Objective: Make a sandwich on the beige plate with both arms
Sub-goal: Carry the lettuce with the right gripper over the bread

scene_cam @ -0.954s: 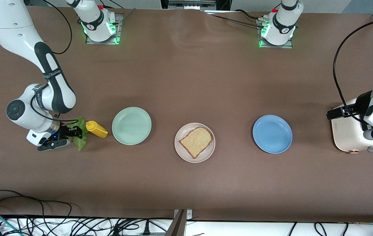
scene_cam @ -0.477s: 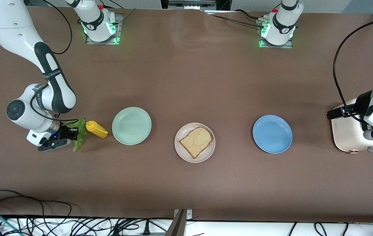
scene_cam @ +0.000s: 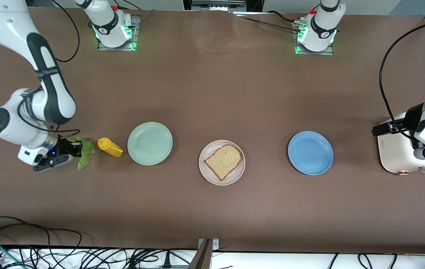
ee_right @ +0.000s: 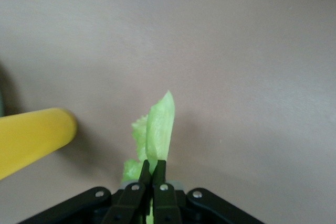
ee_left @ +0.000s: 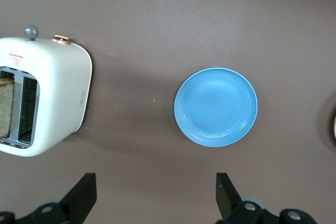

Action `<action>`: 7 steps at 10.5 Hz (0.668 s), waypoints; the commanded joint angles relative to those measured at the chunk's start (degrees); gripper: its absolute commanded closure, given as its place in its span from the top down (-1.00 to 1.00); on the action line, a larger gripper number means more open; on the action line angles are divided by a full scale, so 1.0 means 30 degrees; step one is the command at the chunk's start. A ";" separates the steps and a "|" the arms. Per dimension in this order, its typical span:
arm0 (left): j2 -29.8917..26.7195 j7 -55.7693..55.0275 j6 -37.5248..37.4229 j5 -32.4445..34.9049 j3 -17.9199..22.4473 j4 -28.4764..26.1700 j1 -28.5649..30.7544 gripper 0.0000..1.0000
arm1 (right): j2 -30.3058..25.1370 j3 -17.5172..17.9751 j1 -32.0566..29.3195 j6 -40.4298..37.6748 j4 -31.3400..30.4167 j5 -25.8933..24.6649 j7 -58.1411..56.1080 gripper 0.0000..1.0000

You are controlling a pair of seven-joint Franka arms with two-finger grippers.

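Step in hand: lettuce pickup; right gripper [scene_cam: 71, 148] has its fingers pressed together on the lettuce leaf [scene_cam: 84, 152], pinching one edge; the right wrist view shows the leaf [ee_right: 157, 129] standing up between the closed tips, so it looks lifted off the table [scene_cam: 212, 93], though how high is hard to judge; this sits toward the right arm's end of the table, just beside the yellow squeeze bottle [scene_cam: 110, 147].

Beige plate [scene_cam: 207, 170] lies mid-table, between the mint-green plate [scene_cam: 149, 143] and the blue plate [scene_cam: 310, 152]; one bread slice [scene_cam: 223, 161] already lies on it, bare on top; so the base is laid, lettuce and top slice not yet on.

Next move calls for carrying the leaf over the bottle and the mint-green plate, then letting it go flat on the slice; the thin pinch on a floppy leaf may slip or let it fold.

Left gripper [ee_left: 156, 195] waits with fingers spread wide, holding nothing, over the table beside the toaster [ee_left: 52, 98] near the left arm's edge; second bread slice [ee_left: 5, 106] stands in a toaster slot, cut off by the frame.

Hidden: lower part of the leaf is covered by the right gripper's body.
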 commanded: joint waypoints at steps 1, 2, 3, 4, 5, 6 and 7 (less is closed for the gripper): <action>-0.0616 0.0241 -0.0095 0.0574 -0.0175 -0.0640 0.0112 0.99 | -0.2279 0.0095 -0.0127 -0.2890 -0.0060 0.0497 -0.0484 -1.00; -0.0616 0.0241 -0.0095 0.0574 -0.0175 -0.0669 0.0113 0.99 | -0.2635 0.0095 -0.0098 -0.4642 0.0783 0.0468 0.0183 -1.00; -0.0616 0.0241 -0.0095 0.0574 -0.0175 -0.0669 0.0113 0.99 | -0.2668 0.0095 -0.0039 -0.6632 0.2097 0.0410 0.1727 -1.00; -0.0616 0.0241 -0.0095 0.0574 -0.0175 -0.0669 0.0113 0.99 | -0.2668 0.0327 0.0135 -0.8247 0.3328 0.0409 0.2816 -1.00; -0.0616 0.0241 -0.0095 0.0574 -0.0175 -0.0669 0.0113 0.99 | -0.2610 0.0706 0.0253 -0.9452 0.4181 0.0409 0.3958 -1.00; -0.0616 0.0241 -0.0066 0.0574 -0.0175 -0.0669 0.0113 0.99 | -0.2407 0.0855 0.0689 -1.0073 0.5031 0.0467 0.5390 -1.00; -0.0616 0.0241 -0.0066 0.0574 -0.0175 -0.0727 0.0113 0.99 | -0.2056 0.0915 0.1477 -1.0108 0.5649 0.0700 0.6797 -1.00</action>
